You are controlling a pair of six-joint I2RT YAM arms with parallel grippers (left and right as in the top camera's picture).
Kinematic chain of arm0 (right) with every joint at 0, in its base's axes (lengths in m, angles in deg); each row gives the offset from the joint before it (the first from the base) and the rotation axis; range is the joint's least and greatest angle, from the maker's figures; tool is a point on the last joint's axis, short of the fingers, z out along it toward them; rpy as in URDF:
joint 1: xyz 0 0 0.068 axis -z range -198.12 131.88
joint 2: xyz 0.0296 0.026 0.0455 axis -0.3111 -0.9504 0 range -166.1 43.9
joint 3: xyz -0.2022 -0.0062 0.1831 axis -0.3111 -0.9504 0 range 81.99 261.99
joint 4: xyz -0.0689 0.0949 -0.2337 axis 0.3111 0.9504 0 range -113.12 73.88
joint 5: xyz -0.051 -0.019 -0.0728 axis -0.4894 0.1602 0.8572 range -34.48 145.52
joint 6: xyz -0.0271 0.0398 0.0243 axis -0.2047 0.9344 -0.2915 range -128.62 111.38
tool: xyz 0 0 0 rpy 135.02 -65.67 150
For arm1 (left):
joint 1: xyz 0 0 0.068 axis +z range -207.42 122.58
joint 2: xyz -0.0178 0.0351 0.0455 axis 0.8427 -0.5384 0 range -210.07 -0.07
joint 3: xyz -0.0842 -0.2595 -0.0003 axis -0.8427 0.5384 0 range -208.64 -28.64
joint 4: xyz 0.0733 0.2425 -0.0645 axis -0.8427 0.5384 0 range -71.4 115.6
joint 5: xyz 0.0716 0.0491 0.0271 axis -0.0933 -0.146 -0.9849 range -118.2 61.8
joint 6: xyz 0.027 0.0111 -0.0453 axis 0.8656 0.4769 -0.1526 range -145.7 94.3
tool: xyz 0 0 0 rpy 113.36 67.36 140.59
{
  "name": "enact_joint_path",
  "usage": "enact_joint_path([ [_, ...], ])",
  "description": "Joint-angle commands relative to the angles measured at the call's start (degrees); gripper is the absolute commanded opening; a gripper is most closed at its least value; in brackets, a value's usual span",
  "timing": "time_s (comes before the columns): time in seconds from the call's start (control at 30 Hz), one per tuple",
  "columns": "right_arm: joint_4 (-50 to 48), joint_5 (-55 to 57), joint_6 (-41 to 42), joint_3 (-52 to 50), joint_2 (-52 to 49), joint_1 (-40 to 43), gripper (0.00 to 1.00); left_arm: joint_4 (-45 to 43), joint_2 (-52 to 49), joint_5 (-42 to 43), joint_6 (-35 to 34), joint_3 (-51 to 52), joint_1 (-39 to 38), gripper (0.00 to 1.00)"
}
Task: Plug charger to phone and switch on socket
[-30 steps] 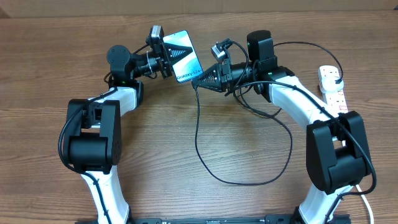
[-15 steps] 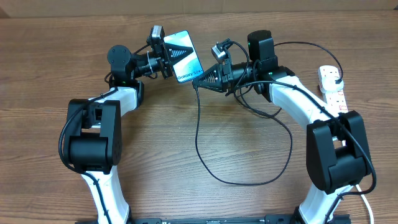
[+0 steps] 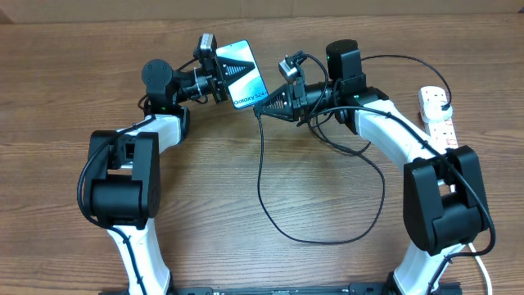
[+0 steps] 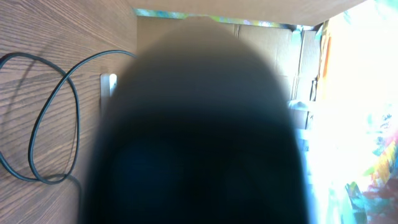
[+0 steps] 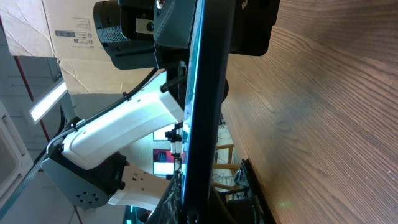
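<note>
Jaws on the left arm, seen from overhead, are clamped shut on the phone (image 3: 243, 70). They hold it up off the bench (image 3: 205, 205) at the far middle, screen tilted upward and its lower short edge turned toward the right arm. We judge this pose is meant to offer the port. The right jaws are closed tight on the connector end of the charger (image 3: 260, 164), just beside that short edge. Whether the tip is already seated we cannot tell. The black cable drops toward the near side and loops across the bench. A black lead also reaches the socket (image 3: 436, 111) at the far right, where the plug appears to sit. That slack should leave the tip free to steer. Dark letters on the screen read "Galaxy S24".

From the left wrist, a dark blur fills most of the frame, probably the phone's back held close to the lens. To its left a loop of the charger (image 4: 29, 152) lies on the wood. We can read no writing here.

From the right wrist, we see the phone (image 5: 200, 93) edge-on with a thin teal glint along it. The left arm (image 5: 124, 137) stands behind it. A cardboard box (image 5: 68, 31) beyond carries a printed label, too small for us to read.
</note>
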Motion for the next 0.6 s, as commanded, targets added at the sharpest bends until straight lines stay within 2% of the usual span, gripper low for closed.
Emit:
enact_joint_path([
  [0.0,-1.2,-0.5,0.0,1.1,0.3,-0.5,0.04,-0.5,1.0,3.2,2.3,0.0,-1.9,0.04],
  [0.57,-1.2,-0.7,0.0,1.1,0.3,-1.2,0.04,1.1,1.0,1.6,2.3,-0.1,1.8,0.04],
])
